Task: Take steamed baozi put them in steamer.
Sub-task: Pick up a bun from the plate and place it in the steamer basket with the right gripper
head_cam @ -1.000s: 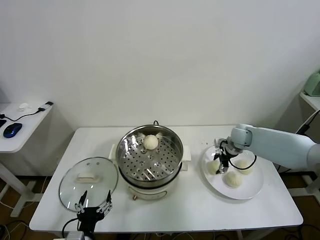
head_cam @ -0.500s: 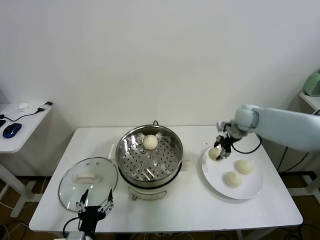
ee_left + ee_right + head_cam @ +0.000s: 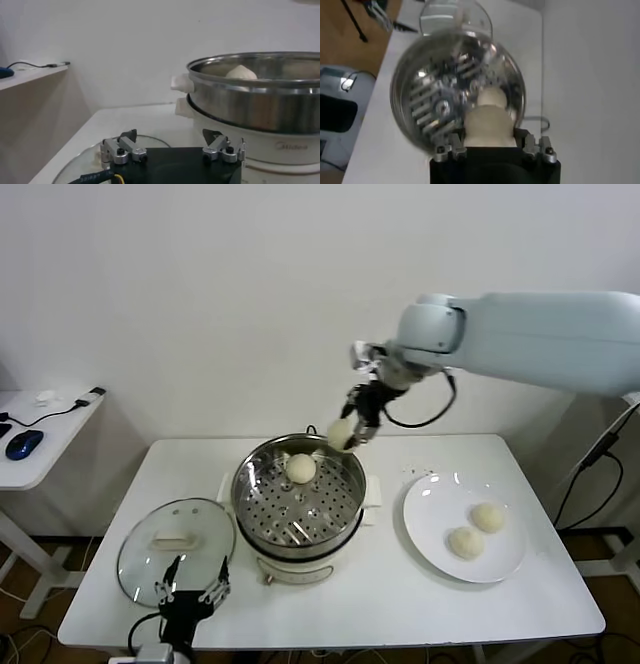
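My right gripper (image 3: pixel 347 427) is shut on a cream-white baozi (image 3: pixel 339 432) and holds it in the air above the far right rim of the steel steamer (image 3: pixel 298 494). In the right wrist view that baozi (image 3: pixel 488 126) sits between the fingers, over the steamer (image 3: pixel 410 107). One baozi (image 3: pixel 301 468) lies on the perforated tray at the back; it also shows in the left wrist view (image 3: pixel 241 73). Two baozi (image 3: pixel 488 517) (image 3: pixel 466 542) lie on the white plate (image 3: pixel 430 517). My left gripper (image 3: pixel 190 593) is open and parked at the table's front left.
A round glass lid (image 3: pixel 176 543) with a white handle lies left of the steamer, just behind my left gripper. A side table (image 3: pixel 45 434) with a blue mouse stands at the far left. The wall is close behind the table.
My right gripper lifted one baozi off the plate and carried it left and up to above the steamer's far right rim. The left arm stayed put.
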Controlling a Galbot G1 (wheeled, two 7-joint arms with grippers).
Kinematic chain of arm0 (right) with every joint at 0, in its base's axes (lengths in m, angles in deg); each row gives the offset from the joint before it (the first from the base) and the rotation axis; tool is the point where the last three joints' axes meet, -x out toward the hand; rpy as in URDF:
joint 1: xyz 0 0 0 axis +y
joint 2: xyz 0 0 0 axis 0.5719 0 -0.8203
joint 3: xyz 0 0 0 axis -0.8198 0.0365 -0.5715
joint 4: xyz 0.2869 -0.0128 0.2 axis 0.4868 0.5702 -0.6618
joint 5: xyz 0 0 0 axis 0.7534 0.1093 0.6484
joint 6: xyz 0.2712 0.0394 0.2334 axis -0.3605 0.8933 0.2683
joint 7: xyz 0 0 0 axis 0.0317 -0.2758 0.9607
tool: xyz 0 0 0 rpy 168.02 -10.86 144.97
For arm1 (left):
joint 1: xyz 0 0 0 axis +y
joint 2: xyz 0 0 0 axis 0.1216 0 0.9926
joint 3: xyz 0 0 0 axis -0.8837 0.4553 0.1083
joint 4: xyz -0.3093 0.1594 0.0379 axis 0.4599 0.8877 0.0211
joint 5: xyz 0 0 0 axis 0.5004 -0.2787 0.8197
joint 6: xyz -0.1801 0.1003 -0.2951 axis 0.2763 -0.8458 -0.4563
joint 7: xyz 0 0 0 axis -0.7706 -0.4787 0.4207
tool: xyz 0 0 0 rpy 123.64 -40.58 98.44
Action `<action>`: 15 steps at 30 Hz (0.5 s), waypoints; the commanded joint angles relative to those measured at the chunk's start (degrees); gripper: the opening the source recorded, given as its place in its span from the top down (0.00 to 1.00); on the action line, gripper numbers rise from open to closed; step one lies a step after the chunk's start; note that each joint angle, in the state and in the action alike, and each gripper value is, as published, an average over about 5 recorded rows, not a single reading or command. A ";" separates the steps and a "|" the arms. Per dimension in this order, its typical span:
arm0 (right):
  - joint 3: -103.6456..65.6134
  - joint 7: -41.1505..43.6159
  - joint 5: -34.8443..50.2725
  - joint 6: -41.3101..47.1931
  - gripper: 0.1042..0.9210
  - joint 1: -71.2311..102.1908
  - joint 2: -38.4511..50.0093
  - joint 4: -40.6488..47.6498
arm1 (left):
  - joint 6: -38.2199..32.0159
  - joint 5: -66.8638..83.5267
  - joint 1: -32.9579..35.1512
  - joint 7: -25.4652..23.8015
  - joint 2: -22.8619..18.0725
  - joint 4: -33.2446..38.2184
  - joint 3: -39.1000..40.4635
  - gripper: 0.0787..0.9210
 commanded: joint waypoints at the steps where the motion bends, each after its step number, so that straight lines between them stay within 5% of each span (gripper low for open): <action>1: -2.62 -7.09 7.20 4.89 0.33 4.73 -14.16 0.52 | 0.11 -0.06 -0.03 -0.01 0.06 0.24 0.11 0.12; 15: -0.19 -9.48 -2.39 6.32 0.32 19.87 -21.86 16.00 | 0.02 0.10 -0.39 0.16 0.01 -0.90 0.03 0.12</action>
